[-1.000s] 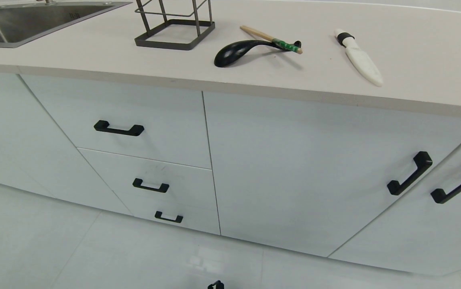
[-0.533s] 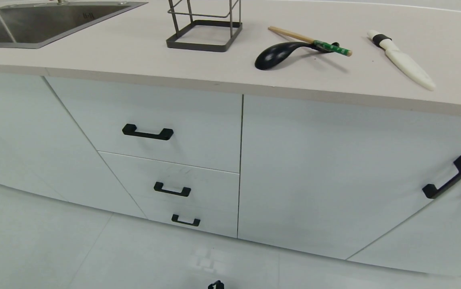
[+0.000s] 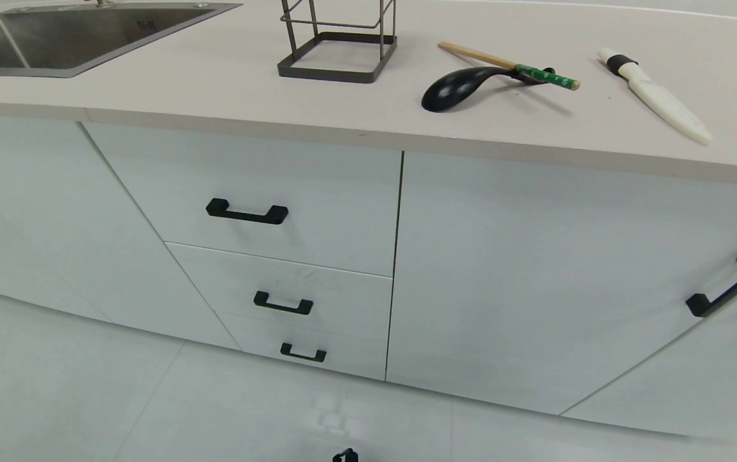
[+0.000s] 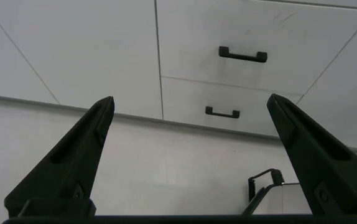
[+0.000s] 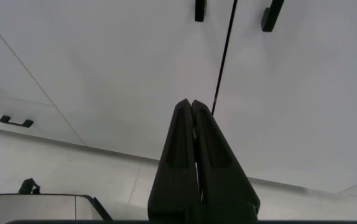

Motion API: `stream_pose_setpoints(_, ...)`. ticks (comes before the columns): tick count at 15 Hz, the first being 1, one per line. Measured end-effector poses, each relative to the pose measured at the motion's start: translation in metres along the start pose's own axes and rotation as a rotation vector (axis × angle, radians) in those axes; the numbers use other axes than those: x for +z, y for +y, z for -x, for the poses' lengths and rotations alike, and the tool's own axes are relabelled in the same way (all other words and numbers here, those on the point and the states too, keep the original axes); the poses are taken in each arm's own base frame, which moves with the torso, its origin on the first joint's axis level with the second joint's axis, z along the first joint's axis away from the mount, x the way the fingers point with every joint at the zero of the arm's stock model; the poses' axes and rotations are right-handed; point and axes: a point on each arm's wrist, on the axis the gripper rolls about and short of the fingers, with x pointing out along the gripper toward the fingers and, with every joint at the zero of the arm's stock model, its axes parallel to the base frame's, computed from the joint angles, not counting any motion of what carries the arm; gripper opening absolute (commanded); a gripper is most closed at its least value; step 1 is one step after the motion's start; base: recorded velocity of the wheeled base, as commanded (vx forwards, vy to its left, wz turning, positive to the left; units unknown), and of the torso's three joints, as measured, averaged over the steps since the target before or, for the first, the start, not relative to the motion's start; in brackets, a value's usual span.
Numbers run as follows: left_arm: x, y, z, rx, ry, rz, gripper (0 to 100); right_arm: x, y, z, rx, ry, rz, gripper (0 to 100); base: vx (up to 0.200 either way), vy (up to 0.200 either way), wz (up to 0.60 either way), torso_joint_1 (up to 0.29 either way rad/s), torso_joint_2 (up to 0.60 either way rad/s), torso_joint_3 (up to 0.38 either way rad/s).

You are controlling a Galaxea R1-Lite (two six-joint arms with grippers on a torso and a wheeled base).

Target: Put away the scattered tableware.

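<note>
The head camera has swung sideways (the tableware itself has not stirred). On the counter point(image 3: 214, 83), the black spoon point(image 3: 455, 90) lies to the right of the wire rack point(image 3: 338, 48), with the chopsticks point(image 3: 510, 65) across its handle and the white knife point(image 3: 657, 96) farther right. The left gripper point(image 4: 191, 102) gapes wide and the right gripper point(image 5: 192, 106) is pressed closed. Best to lift the chopsticks first, since they lie on top.

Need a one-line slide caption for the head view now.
Black spoon, chopsticks and white knife lie scattered on the countertop beside a wire rack, above closed drawers.
</note>
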Motion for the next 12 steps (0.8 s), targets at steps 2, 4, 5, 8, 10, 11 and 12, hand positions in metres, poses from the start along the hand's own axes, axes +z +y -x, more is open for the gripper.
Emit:
stream_pose_setpoints(2, 0.002, -0.001, 0.000, -0.043, -0.022, -0.084, 100, 0.000, 0.000, 0.000, 0.000, 0.000, 0.000, 0, 0.000, 0.000, 0.00, 0.000, 0.00, 0.000)
stream_pose_setpoints(4, 0.003, -0.001, 0.000, -0.055, -0.028, -0.092, 100, 0.000, 0.000, 0.000, 0.000, 0.000, 0.000, 0, 0.000, 0.000, 0.00, 0.000, 0.00, 0.000)
stream_pose_setpoints(5, 0.003, -0.001, 0.000, -0.057, -0.029, -0.094, 100, 0.000, 0.000, 0.000, 0.000, 0.000, 0.000, 0, 0.000, 0.000, 0.00, 0.000, 0.00, 0.000)
stream_pose_setpoints(8, 0.016, -0.001, 0.001, -0.050, -0.131, -0.067, 100, 0.000, 0.000, 0.000, 0.000, 0.000, 0.000, 0, 0.000, 0.000, 0.00, 0.000, 0.00, 0.000)
stream_pose_setpoints(10, 0.067, -0.001, 0.013, -0.069, -0.366, -0.070, 100, 0.000, 0.000, 0.000, 0.000, 0.000, 0.000, 0, 0.000, 0.000, 0.00, 0.000, 0.00, 0.000)
stream_pose_setpoints(11, 0.090, -0.001, 0.016, -0.130, -0.428, -0.115, 100, 0.000, 0.000, 0.000, 0.000, 0.000, 0.000, 0, 0.000, 0.000, 0.00, 0.000, 0.00, 0.000)
stream_pose_setpoints(12, 0.103, -0.002, 0.014, -0.211, -0.430, -0.184, 100, 0.000, 0.000, 0.000, 0.000, 0.000, 0.000, 0, 0.000, 0.000, 0.00, 0.000, 0.00, 0.000)
